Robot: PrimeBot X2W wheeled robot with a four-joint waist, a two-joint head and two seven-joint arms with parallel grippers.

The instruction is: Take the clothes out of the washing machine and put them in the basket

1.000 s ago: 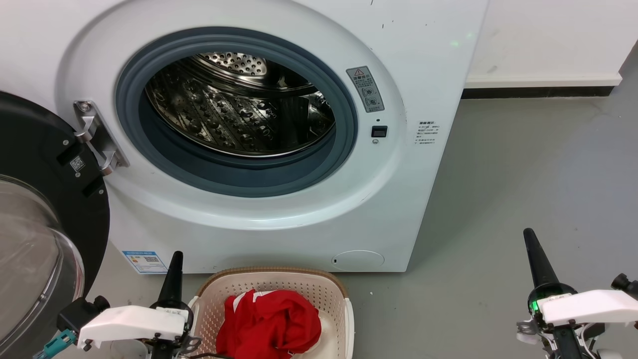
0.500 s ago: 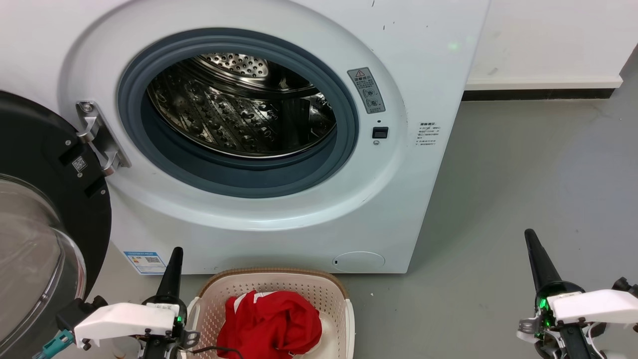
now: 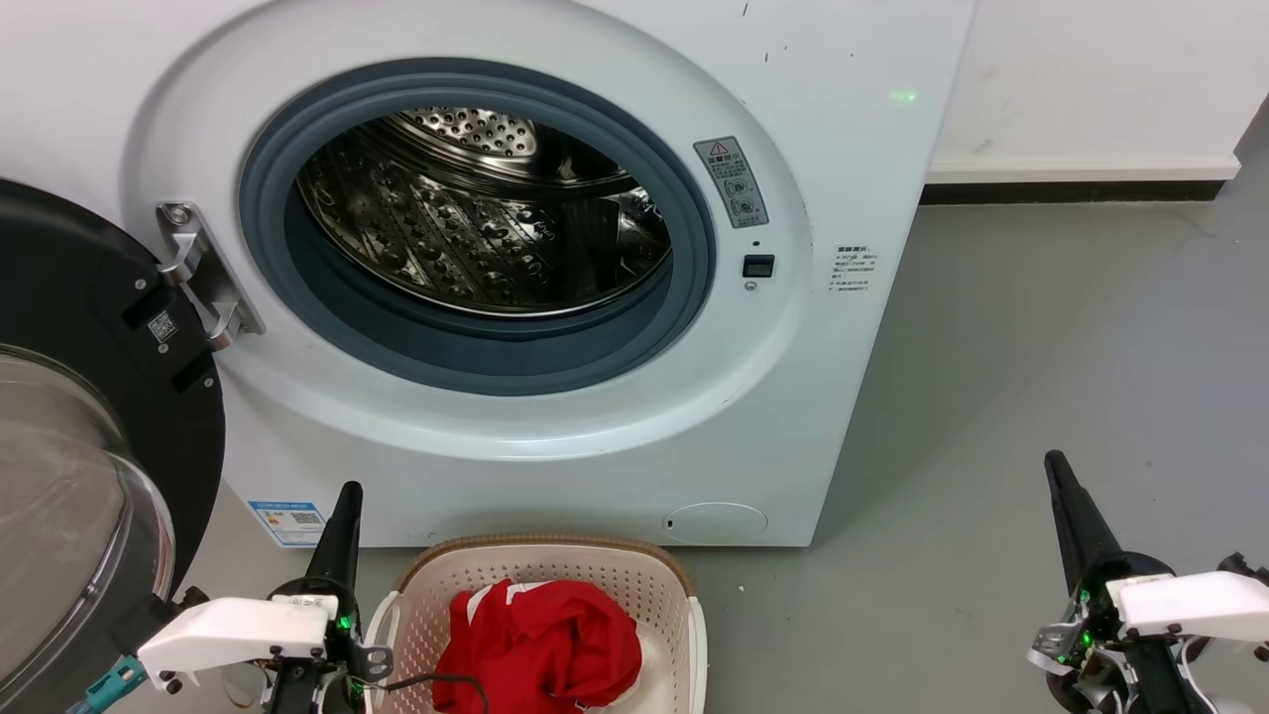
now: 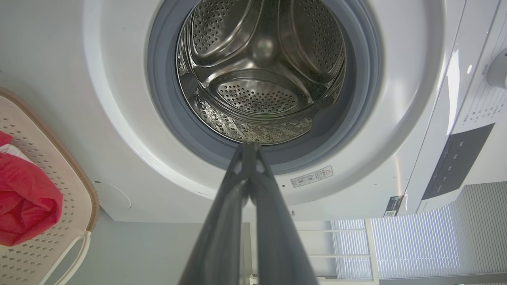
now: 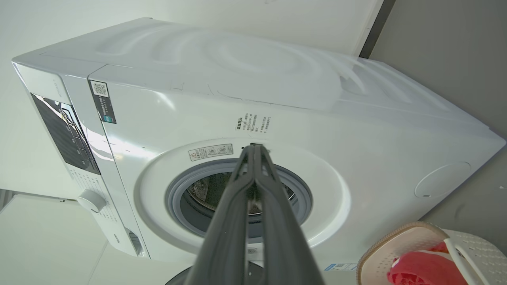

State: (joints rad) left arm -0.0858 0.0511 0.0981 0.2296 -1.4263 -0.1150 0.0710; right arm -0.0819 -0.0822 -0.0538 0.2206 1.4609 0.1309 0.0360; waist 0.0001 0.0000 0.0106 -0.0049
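Observation:
The white washing machine [image 3: 555, 416] stands with its black-rimmed door [image 3: 89, 397] swung open to the left. Its steel drum [image 3: 476, 228] holds no fabric that I can see; the left wrist view shows bare perforated drum [image 4: 257, 75]. The red clothes [image 3: 540, 645] lie bunched in the cream basket [image 3: 654, 595] on the floor in front of the machine, and show again as red clothes [image 4: 23, 198] in the basket [image 4: 75, 186] and as red clothes [image 5: 424, 269] in the basket [image 5: 400, 237]. My left gripper [image 3: 345, 496] is shut and empty beside the basket's left side. My right gripper [image 3: 1054, 464] is shut and empty, far right over the floor.
Grey floor [image 3: 1041, 347] spreads to the right of the machine up to a white wall with a dark skirting [image 3: 1071, 186]. The open door's glass bowl [image 3: 69, 516] bulges at the far left. A blue label [image 3: 292, 521] sits low on the machine's front.
Both arms have shifted slightly, the left gripper edging upward. The whole picture has drifted a little, so the camera moved. The clothes lie as before.

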